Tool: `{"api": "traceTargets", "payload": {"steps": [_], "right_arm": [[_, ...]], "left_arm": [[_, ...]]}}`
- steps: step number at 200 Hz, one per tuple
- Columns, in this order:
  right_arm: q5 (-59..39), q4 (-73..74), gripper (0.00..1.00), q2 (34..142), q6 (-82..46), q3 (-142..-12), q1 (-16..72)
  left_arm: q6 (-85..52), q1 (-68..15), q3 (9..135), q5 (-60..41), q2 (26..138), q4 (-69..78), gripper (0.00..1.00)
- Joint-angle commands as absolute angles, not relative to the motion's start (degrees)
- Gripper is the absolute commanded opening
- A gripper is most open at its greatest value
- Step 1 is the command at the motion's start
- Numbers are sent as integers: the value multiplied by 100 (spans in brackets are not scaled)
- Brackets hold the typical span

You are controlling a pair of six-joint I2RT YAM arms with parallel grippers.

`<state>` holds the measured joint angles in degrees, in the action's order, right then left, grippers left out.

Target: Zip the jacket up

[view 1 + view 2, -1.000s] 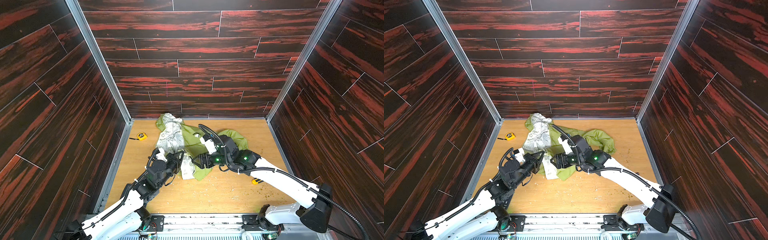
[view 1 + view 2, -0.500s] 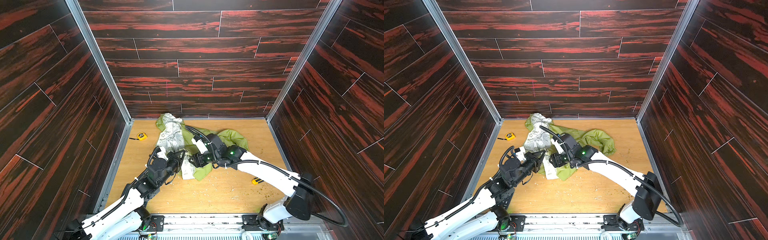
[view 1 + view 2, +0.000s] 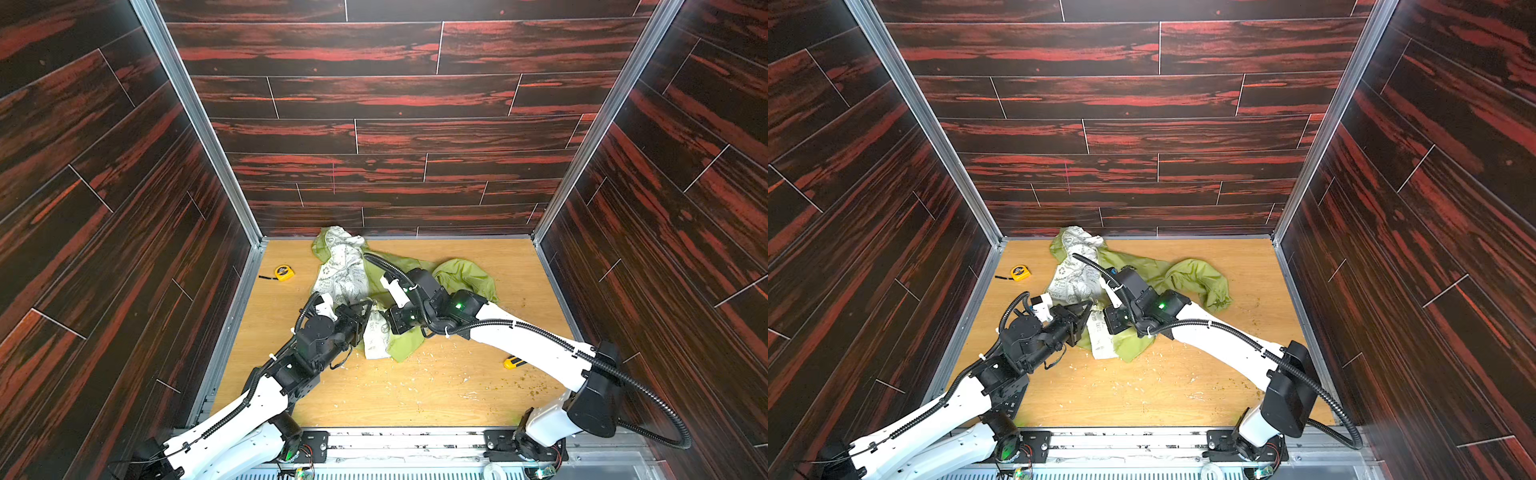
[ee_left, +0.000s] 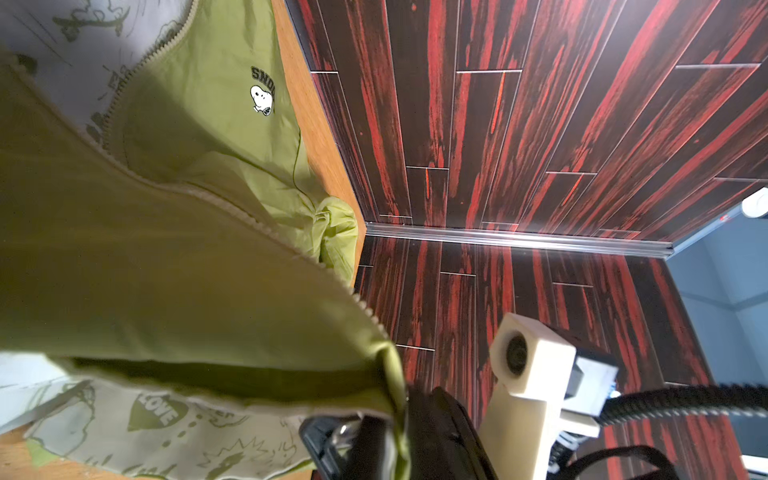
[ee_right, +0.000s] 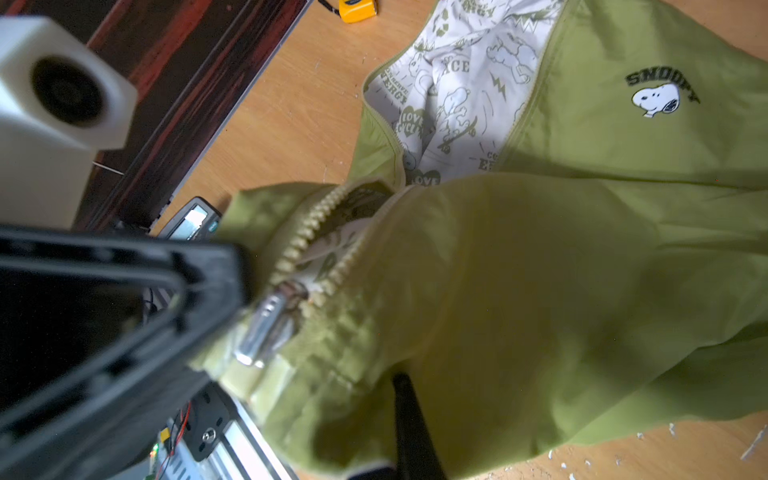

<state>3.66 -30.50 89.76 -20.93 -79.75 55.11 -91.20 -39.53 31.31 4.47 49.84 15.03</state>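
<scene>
Grippers, two, both at the near hem of the jacket (image 3: 461, 276), mid-counter.

- right gripper (image 3: 390, 326): closed tight on a fold of green hem cloth; one dark finger (image 5: 409, 415) shows on top of the fabric.
- left gripper (image 3: 362, 316): tip right at the metal zipper pull (image 5: 270, 328); contact and width of its jaws cannot be told.
- zipper: slider low by the hem, the two rows of teeth parting beyond it.
- jacket, remainder: crumpled, lime-green, running from both grippers to the back wall; white printed lining (image 5: 457, 95) turned out, chest logo (image 5: 656, 97) face up.
- counter (image 3: 415, 395): light wood, strewn with pale scraps.
- tape measure (image 3: 284, 272): yellow, by the left wall, apart from the jacket.
- small yellow-and-black item (image 3: 513, 363): beside the right arm.
</scene>
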Motion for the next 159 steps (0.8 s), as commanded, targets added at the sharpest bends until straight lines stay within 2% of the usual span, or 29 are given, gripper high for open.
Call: {"api": "traceTargets", "payload": {"steps": [1,9,19,54,84,159], "right_arm": [[461,-3190,0,9152,-2130,-8087,5584],[465,-3195,0,9167,-2166,-8080,5605],[479,-3182,0,9167,-2203,-8069,5615],[476,-3163,0,9212,-2266,-8079,5640],[470,-3164,0,9306,-2294,-8147,5693],[537,-3173,0,9394,-2355,-8235,5783]], "left_arm": [[-9269,-3953,3309,396,4914,1288,38],[-9301,-3947,3345,387,4871,1083,47],[-9357,-3950,3388,395,4800,739,54],[-9391,-3964,3551,543,4440,-369,69],[-9577,-3964,3540,504,4285,-548,71],[-9899,-3980,3584,393,4679,212,71]]}}
